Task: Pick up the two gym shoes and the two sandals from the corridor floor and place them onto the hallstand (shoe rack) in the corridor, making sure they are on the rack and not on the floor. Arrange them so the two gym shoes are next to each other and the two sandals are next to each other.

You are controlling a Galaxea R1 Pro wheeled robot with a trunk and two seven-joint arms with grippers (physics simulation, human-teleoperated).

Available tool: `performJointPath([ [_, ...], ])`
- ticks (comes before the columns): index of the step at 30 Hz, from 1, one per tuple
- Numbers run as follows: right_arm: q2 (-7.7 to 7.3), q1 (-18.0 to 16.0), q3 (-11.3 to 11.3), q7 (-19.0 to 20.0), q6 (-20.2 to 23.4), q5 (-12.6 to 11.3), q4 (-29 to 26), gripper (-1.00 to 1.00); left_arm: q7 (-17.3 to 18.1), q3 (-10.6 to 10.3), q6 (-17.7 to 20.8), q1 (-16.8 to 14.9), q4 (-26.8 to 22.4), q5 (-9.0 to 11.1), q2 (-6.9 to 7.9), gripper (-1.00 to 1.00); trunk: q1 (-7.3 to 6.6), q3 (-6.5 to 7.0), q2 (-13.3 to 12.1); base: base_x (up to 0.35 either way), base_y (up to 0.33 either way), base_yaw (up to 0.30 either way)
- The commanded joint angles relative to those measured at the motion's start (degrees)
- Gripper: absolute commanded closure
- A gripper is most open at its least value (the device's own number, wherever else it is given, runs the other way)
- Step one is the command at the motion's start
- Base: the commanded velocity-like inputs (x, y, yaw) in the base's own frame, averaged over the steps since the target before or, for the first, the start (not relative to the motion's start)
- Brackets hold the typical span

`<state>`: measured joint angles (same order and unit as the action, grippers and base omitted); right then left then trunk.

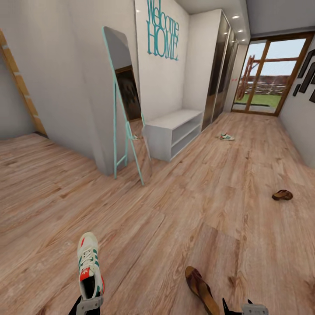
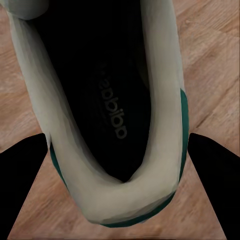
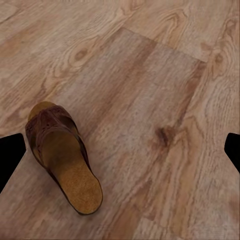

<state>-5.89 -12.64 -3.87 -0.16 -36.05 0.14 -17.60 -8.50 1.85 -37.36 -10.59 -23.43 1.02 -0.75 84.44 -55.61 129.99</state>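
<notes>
left gripper [image 1: 87,304] sits low at the heel of the near gym shoe [image 1: 89,262], fingers either side of it; right gripper [image 1: 245,308] spread wide, right of that shoe

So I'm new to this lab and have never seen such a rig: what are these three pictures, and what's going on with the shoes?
They are simulator renders from one wheeled robot with two arms. The big picture is from its head camera, looking down a corridor. The other two come from cameras on each wrist, looking along the gripper fingers.

In the head view, the left gripper sits at the heel of a gym shoe; the left wrist view looks straight into that shoe, with a dark finger on each side. The shoe looks gripped.

The right gripper is open above the wooden floor, beside a brown sandal, seen again from the right wrist.

Farther off lie the other gym shoe and sandal. The grey hallstand holds no shoes yet.
</notes>
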Motion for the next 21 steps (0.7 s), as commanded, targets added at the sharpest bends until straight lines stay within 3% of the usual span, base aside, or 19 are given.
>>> performJointPath([
  [1, 0.00, 0.0, -0.1, 0.0, -0.2, 0.0, 0.0, -1.00, 0.1, 0.2, -0.2, 0.0, 0.0, 0.1, -0.04, 1.00, -0.01, -0.05, 0.0, 0.000, -0.012, 0.278],
  [12, 0.00, 0.0, -0.1, 0.0, -0.2, 0.0, 0.1, -1.00, 0.1, 0.2, -0.2, 0.0, 0.0, 0.0, -0.04, 1.00, -0.01, -0.05, 0.0, -0.017, -0.015, 0.278],
  [21, 0.00, 0.0, -0.1, 0.0, -0.2, 0.0, 0.1, -1.00, 0.1, 0.2, -0.2, 0.0, 0.0, 0.0, -0.04, 1.00, -0.01, -0.05, 0.0, -0.191, -0.138, 0.278],
])
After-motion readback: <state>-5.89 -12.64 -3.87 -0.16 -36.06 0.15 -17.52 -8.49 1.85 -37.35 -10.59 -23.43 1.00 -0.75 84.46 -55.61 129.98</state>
